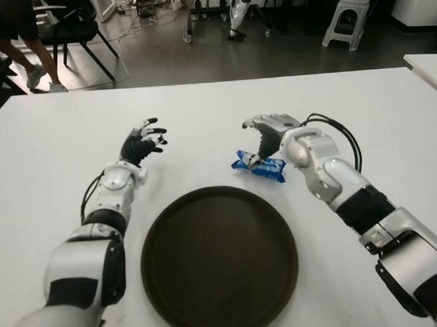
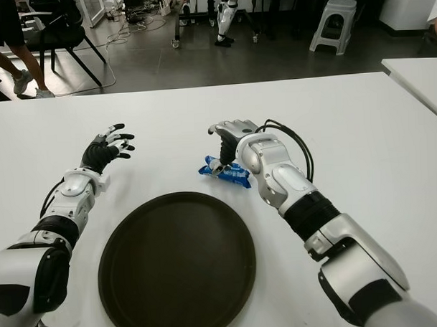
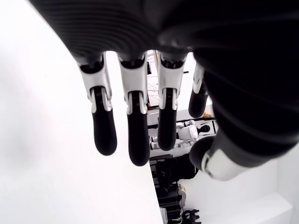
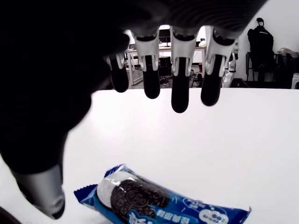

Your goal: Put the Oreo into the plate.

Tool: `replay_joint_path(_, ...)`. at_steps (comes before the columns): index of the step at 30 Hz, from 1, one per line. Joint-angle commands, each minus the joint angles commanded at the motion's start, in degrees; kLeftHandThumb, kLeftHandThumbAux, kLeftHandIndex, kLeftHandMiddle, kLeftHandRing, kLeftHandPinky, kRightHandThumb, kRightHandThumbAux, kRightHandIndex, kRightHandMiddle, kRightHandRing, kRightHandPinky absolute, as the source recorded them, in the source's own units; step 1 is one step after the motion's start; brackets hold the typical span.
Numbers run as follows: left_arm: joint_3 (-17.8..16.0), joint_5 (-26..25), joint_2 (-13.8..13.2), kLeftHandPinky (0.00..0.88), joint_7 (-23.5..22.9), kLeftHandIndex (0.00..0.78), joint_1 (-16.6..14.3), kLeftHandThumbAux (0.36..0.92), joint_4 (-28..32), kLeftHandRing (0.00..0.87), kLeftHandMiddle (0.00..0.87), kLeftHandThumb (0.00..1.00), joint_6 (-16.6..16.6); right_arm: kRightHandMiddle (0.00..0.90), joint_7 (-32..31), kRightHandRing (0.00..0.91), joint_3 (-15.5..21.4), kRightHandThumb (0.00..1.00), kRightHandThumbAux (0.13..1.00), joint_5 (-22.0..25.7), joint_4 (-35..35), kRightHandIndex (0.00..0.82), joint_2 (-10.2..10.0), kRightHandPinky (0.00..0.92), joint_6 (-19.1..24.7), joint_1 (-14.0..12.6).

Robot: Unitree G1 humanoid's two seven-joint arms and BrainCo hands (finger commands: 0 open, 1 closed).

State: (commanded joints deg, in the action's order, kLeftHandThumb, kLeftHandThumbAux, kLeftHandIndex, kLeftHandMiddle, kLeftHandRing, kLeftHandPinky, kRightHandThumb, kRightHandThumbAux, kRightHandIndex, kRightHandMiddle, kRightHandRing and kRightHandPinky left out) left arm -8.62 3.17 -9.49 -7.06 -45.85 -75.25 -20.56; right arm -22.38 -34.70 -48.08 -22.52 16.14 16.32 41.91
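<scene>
Oreo packet (image 4: 159,205) cut by right wrist view's edge, plate (image 1: 219,260) rim cropped below

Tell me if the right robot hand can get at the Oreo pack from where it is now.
Probably yes. The right robot hand hovers directly over the Oreo pack, fingers open, with nothing between them. The pack lies free on the table, just beyond the plate.

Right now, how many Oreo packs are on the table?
1. The blue Oreo pack lies on the white table just beyond the dark plate, under the open right hand.
</scene>
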Motion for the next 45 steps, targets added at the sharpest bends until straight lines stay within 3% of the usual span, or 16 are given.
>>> replay_joint_path(9,0.18,0.18,-0.08,0.41,-0.03,0.167,0.01,0.703,0.0,0.381,0.305,0.224,-0.14,0.185,-0.05,0.213,-0.37,0.0,0.702,-1.24,0.0,0.152,-0.88,0.234,2.08,-0.18)
replay_joint_path(24,0.11,0.09,-0.11,0.393,0.02,0.165,-0.08,0.691,0.01,0.38,0.306,0.239,0.22,0.196,-0.48,0.231,-0.88,0.0,0.688,-1.74,-0.9,0.169,-1.5,0.264,3.69,0.5)
replay_joint_path(35,0.43,0.38,-0.22,0.404,0.57,0.166,0.04,0.699,0.08,0.363,0.301,0.236,0.23,0.215,2.15,0.247,-0.8,0.0,0.702,-1.81,-6.73,0.19,-2.47,0.284,3.01,2.22)
replay_joint_path(45,0.5,0.47,-0.23,0.418,0.97,0.169,0.01,0.696,0.09,0.368,0.305,0.235,0.28,0.189,3.06,0.222,-1.06,0.0,0.712,-1.39,-11.3,0.15,-3.0,0.251,1.36,3.96)
